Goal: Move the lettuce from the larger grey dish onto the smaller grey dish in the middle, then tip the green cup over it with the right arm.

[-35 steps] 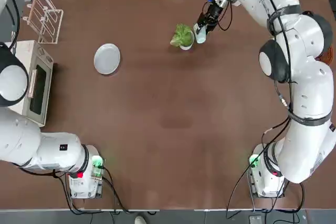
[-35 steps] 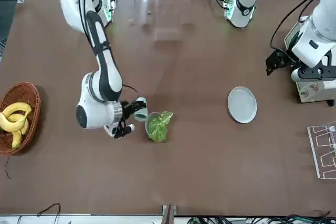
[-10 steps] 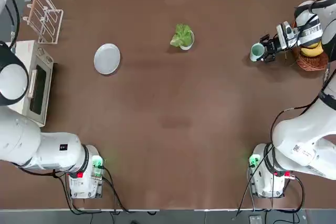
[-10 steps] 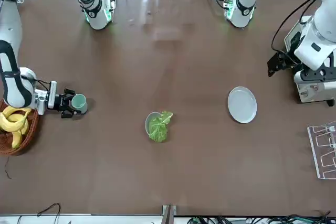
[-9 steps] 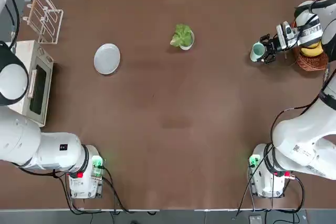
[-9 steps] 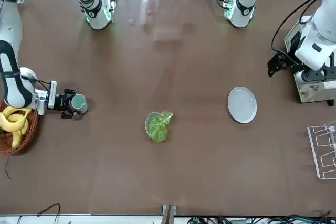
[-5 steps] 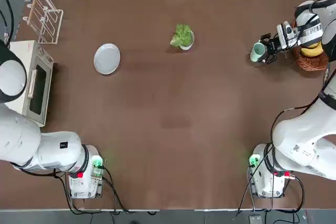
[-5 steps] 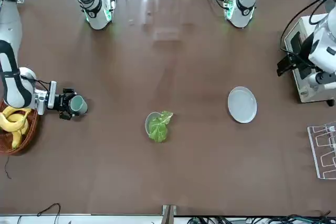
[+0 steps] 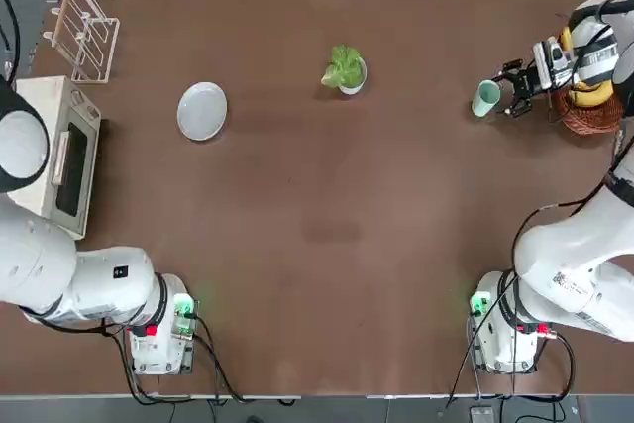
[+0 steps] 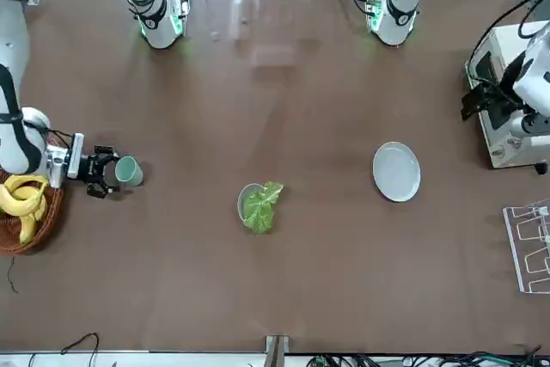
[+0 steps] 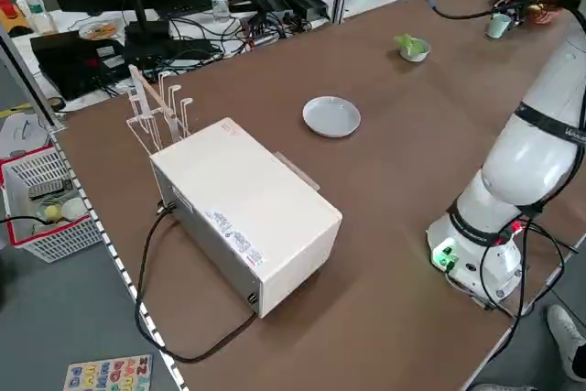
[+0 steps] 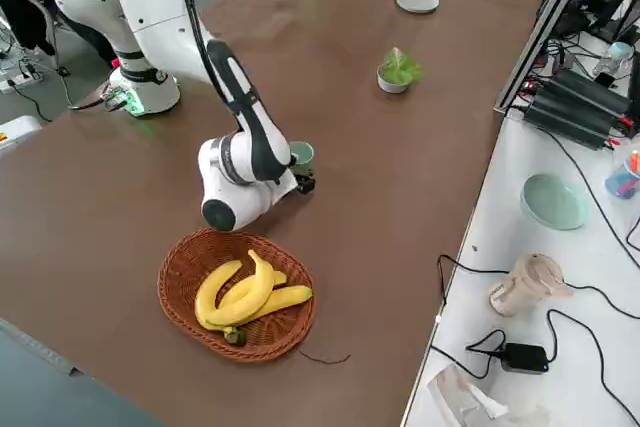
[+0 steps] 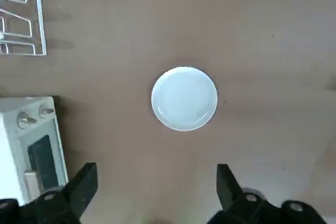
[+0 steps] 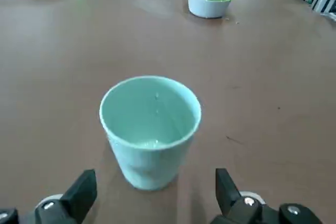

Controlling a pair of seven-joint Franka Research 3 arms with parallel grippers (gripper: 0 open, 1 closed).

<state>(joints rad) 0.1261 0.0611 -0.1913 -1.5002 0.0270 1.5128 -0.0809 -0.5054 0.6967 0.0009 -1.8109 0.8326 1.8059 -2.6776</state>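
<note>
Seen from above, the lettuce (image 9: 343, 67) sits in the small bowl (image 9: 359, 84), twelve o'clock. At two, the right gripper (image 14: 156, 176) has fingers open, cup (image 14: 149, 153) free; it should retreat straight, not brushing the rim. Left gripper (image 13: 157, 169), nine o'clock, is open.

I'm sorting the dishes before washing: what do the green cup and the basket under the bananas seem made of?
Green cup: probably glazed ceramic, perhaps plastic; smooth, faintly shiny walls.

Basket: wicker or similar, matte brown; visible weave.
</note>
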